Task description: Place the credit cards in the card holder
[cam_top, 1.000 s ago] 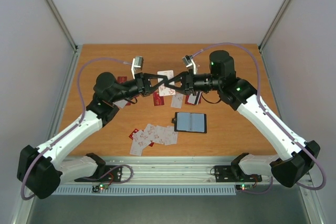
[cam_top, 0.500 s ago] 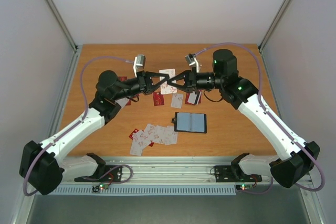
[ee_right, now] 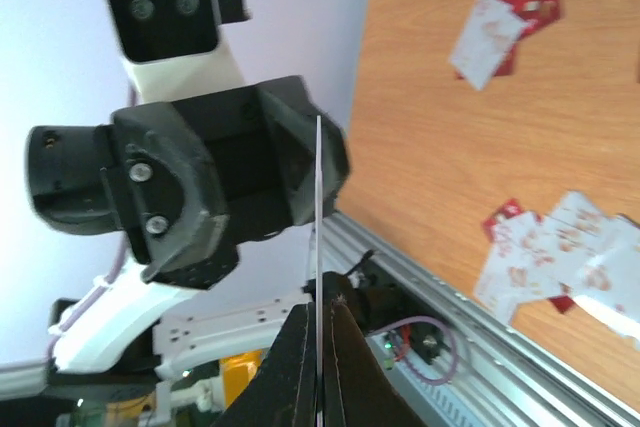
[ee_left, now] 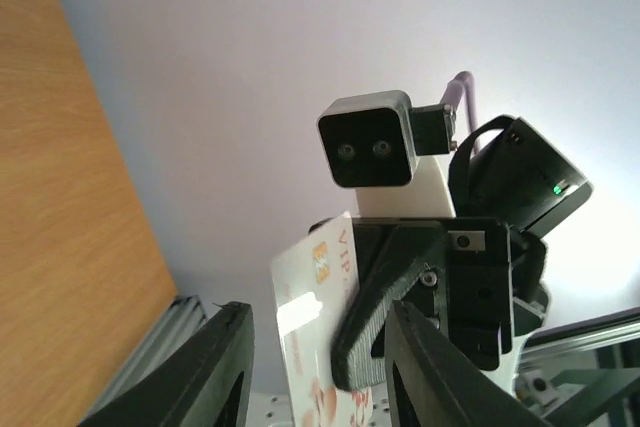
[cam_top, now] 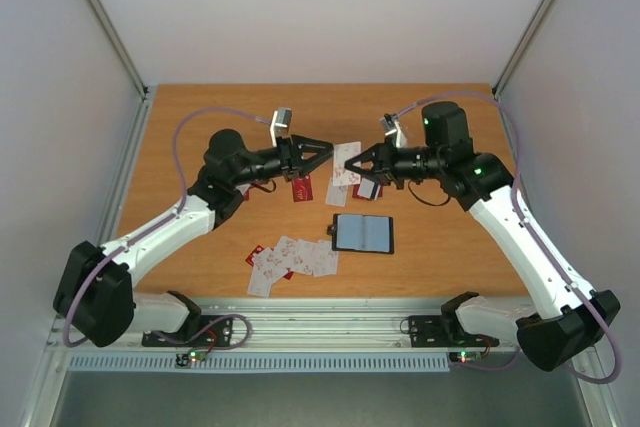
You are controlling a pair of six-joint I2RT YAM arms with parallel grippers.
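Note:
My right gripper (cam_top: 354,163) is shut on a white credit card (cam_top: 345,161) and holds it upright above the table's middle. In the right wrist view the card (ee_right: 318,197) is edge-on between the shut jaws of the right gripper (ee_right: 320,322). My left gripper (cam_top: 322,159) is open and empty just left of the card. In the left wrist view the card (ee_left: 310,297) stands between its spread fingers without touching them. The card holder (cam_top: 362,234) lies open on the table, pale inside up. A loose pile of credit cards (cam_top: 292,257) lies left of it.
More red and white cards (cam_top: 303,188) lie on the wooden table (cam_top: 440,247) under the grippers, also in the right wrist view (ee_right: 495,32). A metal rail (cam_top: 320,322) runs along the near edge. Grey walls enclose the sides and back.
The two grippers met at the white card. The left jaws have opened and moved slightly right. The right gripper has moved right with the card.

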